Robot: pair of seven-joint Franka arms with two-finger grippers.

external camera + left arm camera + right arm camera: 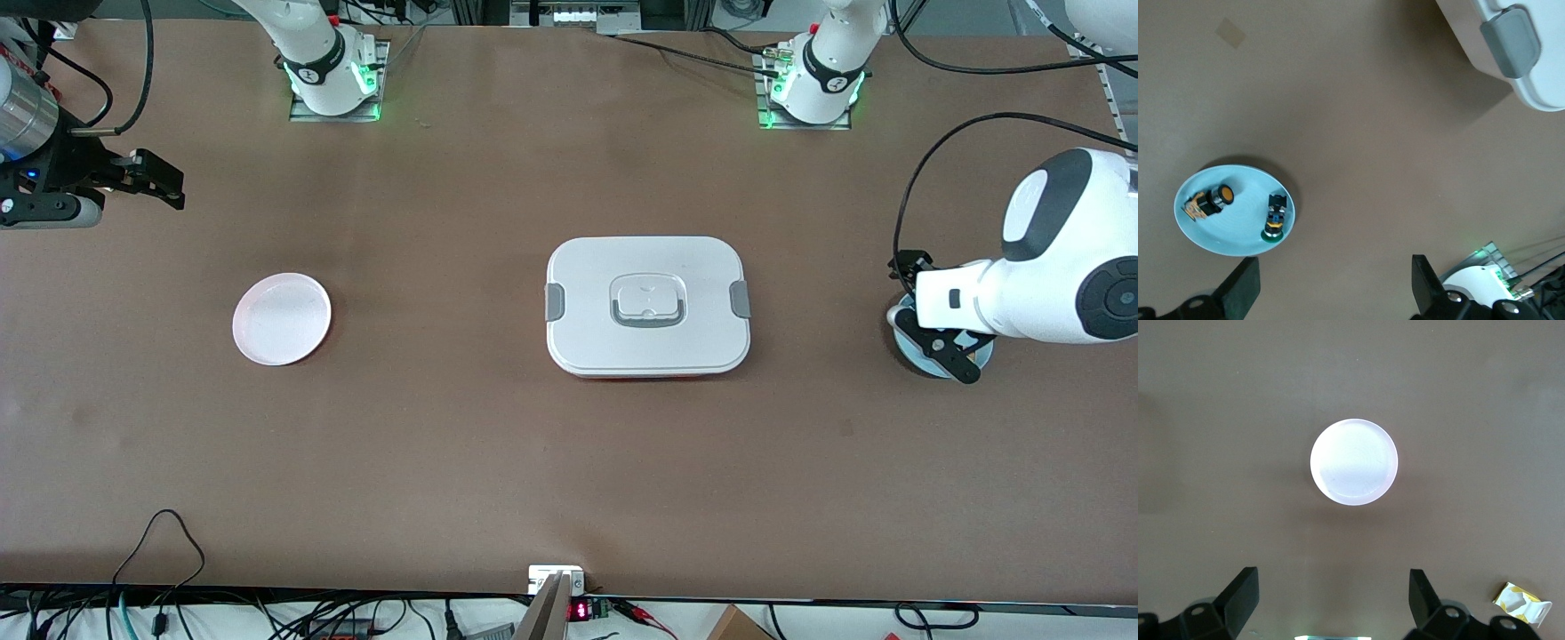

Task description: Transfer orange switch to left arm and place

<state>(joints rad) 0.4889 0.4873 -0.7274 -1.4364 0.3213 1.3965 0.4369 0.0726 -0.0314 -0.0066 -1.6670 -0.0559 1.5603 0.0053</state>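
Front view is showing my left gripper hanging over the pale blue round dish at the left arm's end of the table, fingers spread wide and holding nothing. Left wrist view is giving the detail: the orange switch, a black cylindrical button on an orange-tan block, is lying on its side in that dish, just beside a small blue-black switch with a green tip, also lying on its side. My right gripper is waiting, also fully open and empty, up over the brown tabletop at the right arm's end, with the white round plate under its camera.

The large flat white box with grey side clips is sitting mid-table, between dish and plate.

Risks I am weighing: the two switches are lying close, so a careless descent could be nudging or pinching the wrong one; the switch is small and tipped, so it could slip; a low carry could clip the box.
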